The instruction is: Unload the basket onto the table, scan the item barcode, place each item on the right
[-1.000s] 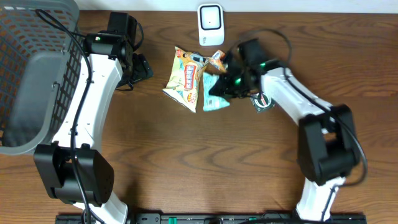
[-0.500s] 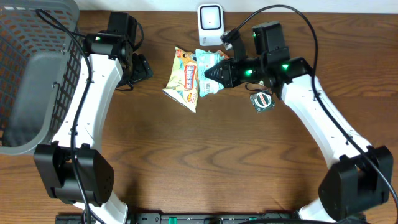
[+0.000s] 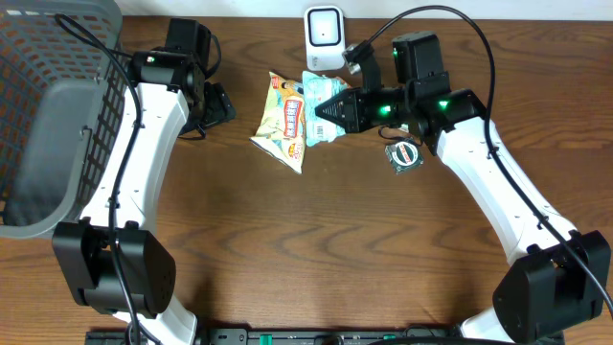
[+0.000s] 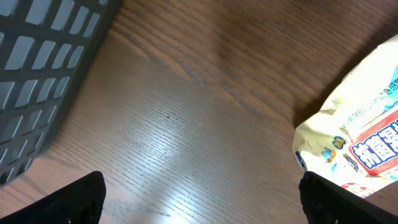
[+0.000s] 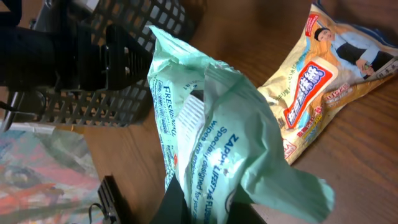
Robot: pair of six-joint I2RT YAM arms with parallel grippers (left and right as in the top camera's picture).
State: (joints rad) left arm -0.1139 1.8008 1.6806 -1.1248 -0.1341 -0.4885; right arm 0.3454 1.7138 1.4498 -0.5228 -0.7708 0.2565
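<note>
**newb_op:** quick q, where's my item atm and what are the pincers doing?

**yam_fan:** ok so your right pincer (image 3: pixel 324 113) is clamped tight on the mint-green packet (image 3: pixel 316 132). It grips one end, so the rest sticks out past the fingertips, crumpled and folded over. On the overhead cam it sits btw the white scanner (image 3: pixel 325 38) at the far edge of the worktop (image 3: pixel 316 249) and the yellow snack bag (image 3: pixel 284 120). It's just in front of the scanner, and its left edge overlaps the snack bag's right side. Your right wrist cam shows it held up off the wood, w/ the snack bag lying flat behind it

**newb_op:** barcode facing the scanner?

**yam_fan:** can't tell tbh. There's a white striped patch tucked in the fold on the wrist cam, partly hidden, plus teal print running down the pack. Which face points at the scanner, idk

**newb_op:** and the left side?

**yam_fan:** your left pincer (image 3: pixel 218 107) is spread wide w/ nothing in it, over bare wood btw the grey basket (image 3: pixel 38 57) and the snack bag. Its cam catches the basket's mesh wall top left, a corner of the snack bag on the right, and both dark fingertips in the bottom corners. Also fyi a small square dark-green pack (image 3: pixel 404 155) w/ a red-and-white label lies on the worktop just beside your right arm, apart from the other packs
</note>
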